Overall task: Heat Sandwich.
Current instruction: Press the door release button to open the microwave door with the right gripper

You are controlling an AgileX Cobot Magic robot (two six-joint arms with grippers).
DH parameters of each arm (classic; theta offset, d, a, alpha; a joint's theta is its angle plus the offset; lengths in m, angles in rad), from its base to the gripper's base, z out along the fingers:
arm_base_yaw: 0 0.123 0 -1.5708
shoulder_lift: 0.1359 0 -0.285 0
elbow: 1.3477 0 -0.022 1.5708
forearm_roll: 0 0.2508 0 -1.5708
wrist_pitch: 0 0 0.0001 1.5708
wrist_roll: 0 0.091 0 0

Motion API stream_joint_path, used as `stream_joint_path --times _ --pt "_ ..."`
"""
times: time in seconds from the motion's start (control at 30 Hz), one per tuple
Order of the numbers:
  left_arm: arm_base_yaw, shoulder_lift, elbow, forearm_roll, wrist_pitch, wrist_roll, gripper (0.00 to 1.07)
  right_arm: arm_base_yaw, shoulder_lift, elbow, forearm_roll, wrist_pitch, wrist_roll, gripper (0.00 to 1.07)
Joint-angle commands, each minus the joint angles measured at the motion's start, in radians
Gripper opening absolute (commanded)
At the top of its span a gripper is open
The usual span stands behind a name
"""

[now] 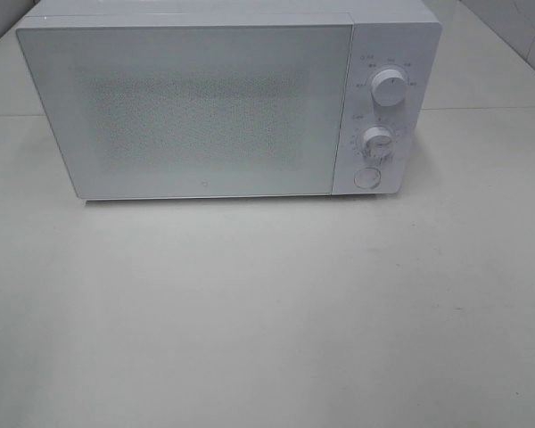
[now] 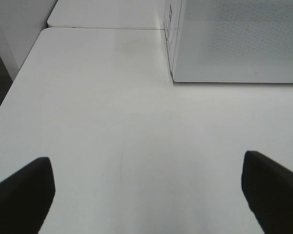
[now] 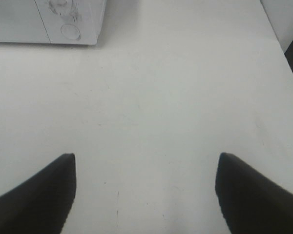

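Note:
A white microwave [image 1: 214, 102] stands at the back of the white table [image 1: 267, 312] with its door shut. Its two knobs [image 1: 390, 89] and round door button [image 1: 367, 176] sit on the right panel. The sandwich is out of view. Neither arm shows in the exterior high view. My left gripper [image 2: 146, 195] is open over bare table, with the microwave's front corner [image 2: 173, 73] ahead of it. My right gripper [image 3: 145, 192] is open over bare table too, and the microwave's button [image 3: 70, 30] lies beyond it. Nothing sits between either pair of fingers.
The table's left edge [image 2: 10, 92] drops to a dark floor in the left wrist view. Its right edge [image 3: 283, 48] shows in the right wrist view. A seam joins a second table [image 2: 102, 14] behind.

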Motion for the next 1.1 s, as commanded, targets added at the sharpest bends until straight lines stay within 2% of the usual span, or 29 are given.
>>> stream_joint_path --times 0.03,0.77,1.1 --pt "0.003 -0.026 0.004 -0.005 -0.007 -0.001 0.98 -0.019 -0.054 0.003 0.005 -0.017 -0.02 0.76" --pt "0.003 -0.026 0.004 -0.005 -0.007 -0.001 0.98 -0.021 -0.079 0.001 -0.001 -0.023 -0.045 0.76" --pt "0.003 -0.026 0.004 -0.005 -0.007 -0.001 0.98 -0.021 0.059 -0.039 -0.001 -0.11 -0.046 0.76"
